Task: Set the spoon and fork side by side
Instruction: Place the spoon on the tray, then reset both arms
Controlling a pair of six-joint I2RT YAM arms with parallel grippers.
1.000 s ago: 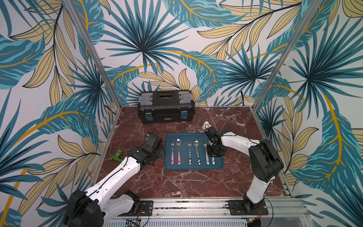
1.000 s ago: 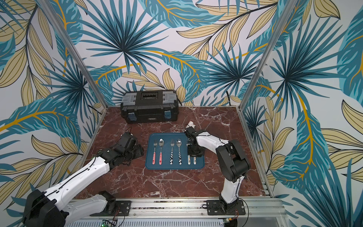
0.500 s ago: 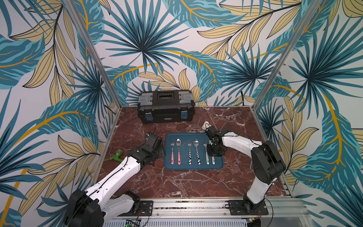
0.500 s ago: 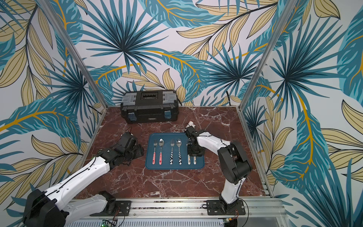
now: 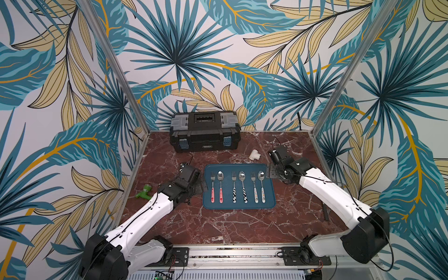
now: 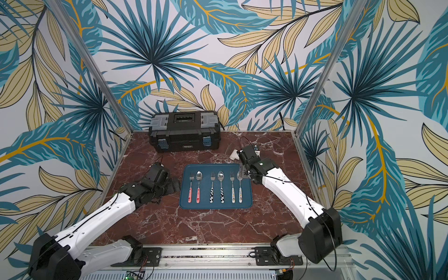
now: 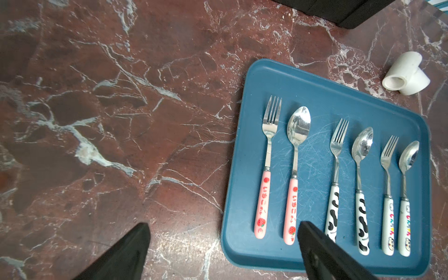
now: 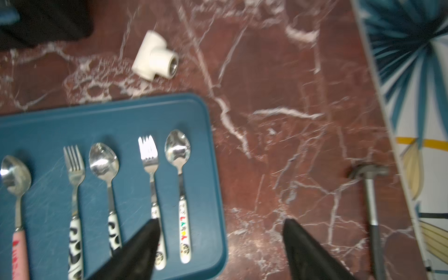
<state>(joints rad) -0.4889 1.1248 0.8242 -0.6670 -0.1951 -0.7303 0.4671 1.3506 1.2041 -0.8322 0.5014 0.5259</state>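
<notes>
well, nearest the camera in both top views, the two white arms reach up from the bottom rail. the left gripper (image 5: 201, 186) hangs spread wide and empty just left of the blue tray (image 5: 271, 204); the right gripper (image 5: 271, 169) is parted too, holding nothing, at the tray's upper right corner. on the tray lie three forks and three spoons, paired by handle, all with long axes running bottom to top of the frame. the white-handled spoon (image 5: 261, 185) lies just beside its white-handled fork (image 5: 254, 186), nearest the right arm, so the pairing looks done. beyond sit one white pipe tee (image 5: 254, 154) and one black toolbox (image 5: 204, 131); one green toy (image 5: 143, 192) lies left.
</notes>
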